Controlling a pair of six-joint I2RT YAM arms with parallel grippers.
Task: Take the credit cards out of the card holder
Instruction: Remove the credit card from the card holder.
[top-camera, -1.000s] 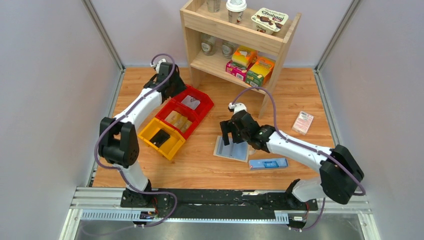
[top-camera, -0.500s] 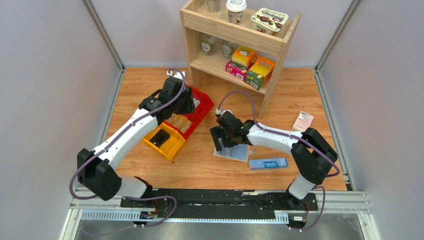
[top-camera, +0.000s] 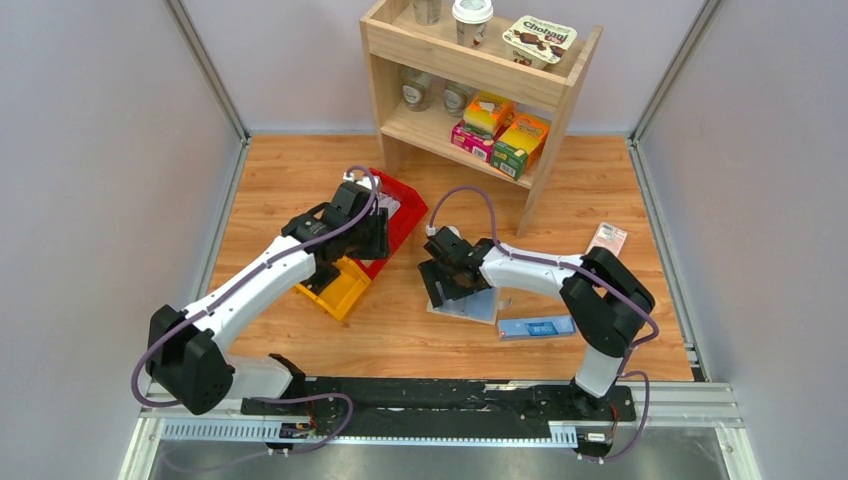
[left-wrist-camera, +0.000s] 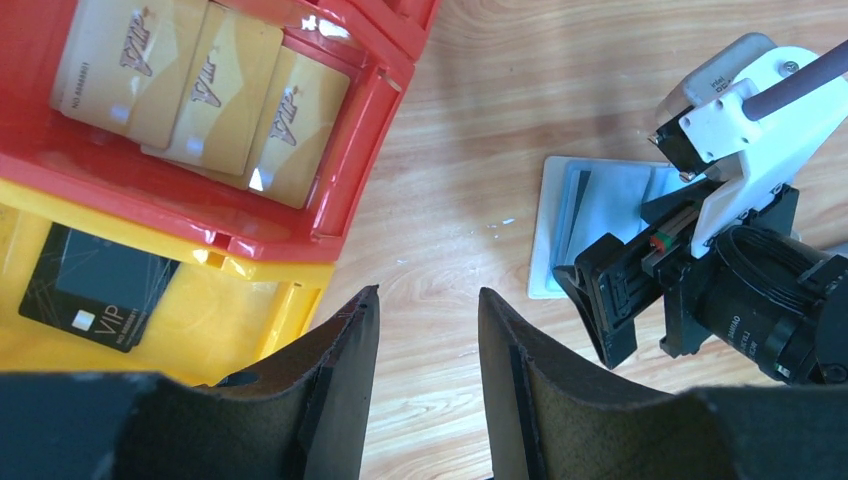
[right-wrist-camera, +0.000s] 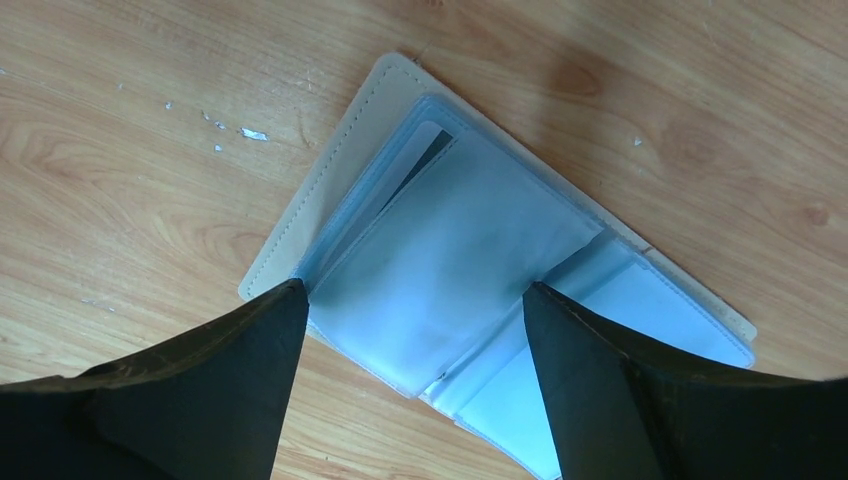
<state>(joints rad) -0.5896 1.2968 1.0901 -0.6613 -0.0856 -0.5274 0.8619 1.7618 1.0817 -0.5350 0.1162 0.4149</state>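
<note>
The card holder lies open on the wooden table, cream-beige outside with pale blue clear sleeves; it also shows in the right wrist view and the left wrist view. A dark card's edge shows in one of its sleeves. My right gripper is open just above it, its jaws straddling the raised middle sleeve. My left gripper is open and empty over bare wood between the bins and the holder. Gold cards lie in a red bin. A black card lies in the yellow bin.
Red and yellow bins sit in a row left of centre. A long blue box lies near the holder's right side. A pink-white packet lies at the right. A wooden shelf with goods stands at the back.
My left arm has swung from the far red bin toward the table's middle, now over the bins' right edge. My right gripper has come down close to the card holder.
</note>
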